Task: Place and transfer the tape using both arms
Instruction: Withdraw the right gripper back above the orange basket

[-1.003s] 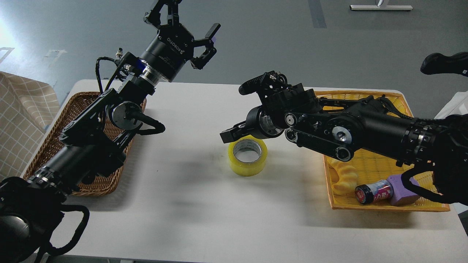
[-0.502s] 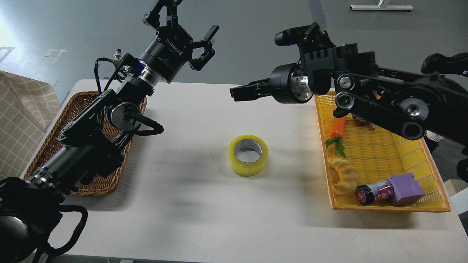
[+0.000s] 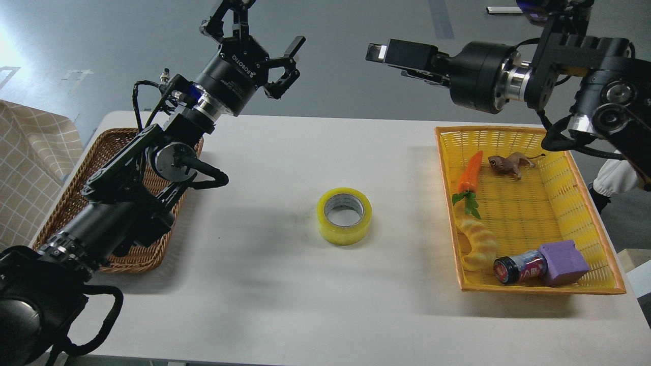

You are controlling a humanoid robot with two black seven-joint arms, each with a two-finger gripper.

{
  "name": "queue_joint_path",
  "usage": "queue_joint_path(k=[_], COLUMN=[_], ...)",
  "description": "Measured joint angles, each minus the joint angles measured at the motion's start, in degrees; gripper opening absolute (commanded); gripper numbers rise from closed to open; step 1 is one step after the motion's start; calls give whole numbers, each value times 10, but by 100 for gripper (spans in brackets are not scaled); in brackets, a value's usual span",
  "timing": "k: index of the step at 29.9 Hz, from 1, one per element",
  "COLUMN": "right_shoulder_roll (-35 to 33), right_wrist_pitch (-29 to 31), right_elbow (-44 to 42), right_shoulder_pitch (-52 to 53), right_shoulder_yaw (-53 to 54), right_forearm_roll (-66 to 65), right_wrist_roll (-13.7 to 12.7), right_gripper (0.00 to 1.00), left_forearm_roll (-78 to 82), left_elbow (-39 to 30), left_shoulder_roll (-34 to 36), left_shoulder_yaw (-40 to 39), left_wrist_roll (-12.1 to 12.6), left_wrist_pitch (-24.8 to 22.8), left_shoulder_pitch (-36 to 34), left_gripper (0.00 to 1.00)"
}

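Observation:
The tape (image 3: 344,216), a yellow roll with a pale core, lies flat on the white table (image 3: 285,305) near its middle, touched by nothing. My left gripper (image 3: 259,28) is raised above the table's far left edge, its fingers spread open and empty, well up and left of the tape. My right gripper (image 3: 389,58) is raised high beyond the table's far edge, pointing left, up and right of the tape. It is seen side-on, its fingers wide open with nothing between them.
A brown wicker basket (image 3: 104,152) stands at the left under my left arm. A yellow tray (image 3: 590,203) at the right holds a carrot toy (image 3: 469,173), a croissant-like toy (image 3: 478,244), a small brown animal figure (image 3: 508,163), a can (image 3: 521,268) and a purple block (image 3: 562,262).
My right gripper has risen from just above the tape and swung up and to the right, leaving the tape on the table. The left arm has barely moved.

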Motion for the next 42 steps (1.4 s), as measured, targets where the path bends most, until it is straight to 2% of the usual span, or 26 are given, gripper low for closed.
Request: queue_joint_path(k=[8, 11, 18, 23, 29, 37, 42], right_shoulder_roll=[47, 84, 157, 171, 173, 201, 227], right_wrist_pitch=[0, 0, 0, 0, 0, 0, 0], right_elbow=[-10, -29, -132, -178, -209, -209, -208], right_shoulder_pitch=[-138, -174, -188, -187, -186, -192, -192], right_shoulder_yaw=[173, 235, 340, 365, 361, 355, 360], right_forearm_roll=[5, 36, 197, 296, 457, 513, 534], right_wrist_roll=[86, 98, 98, 93, 75, 65, 65], right_gripper=[99, 99, 100, 100, 100, 100, 100], left_forearm_roll=[3, 5, 6, 7, 8, 9, 9], left_elbow=[0, 0, 0, 0, 0, 0, 0], left_shoulder_roll=[4, 4, 4, 2, 5, 11, 13], left_shoulder_yaw=[2, 2, 2, 2, 3, 4, 7], left_wrist_roll=[3, 4, 4, 5, 6, 7, -2], left_wrist_pitch=[0, 0, 0, 0, 0, 0, 0], left_shoulder_pitch=[2, 3, 3, 2, 2, 7, 8], left_gripper=[98, 98, 98, 98, 98, 98, 98])
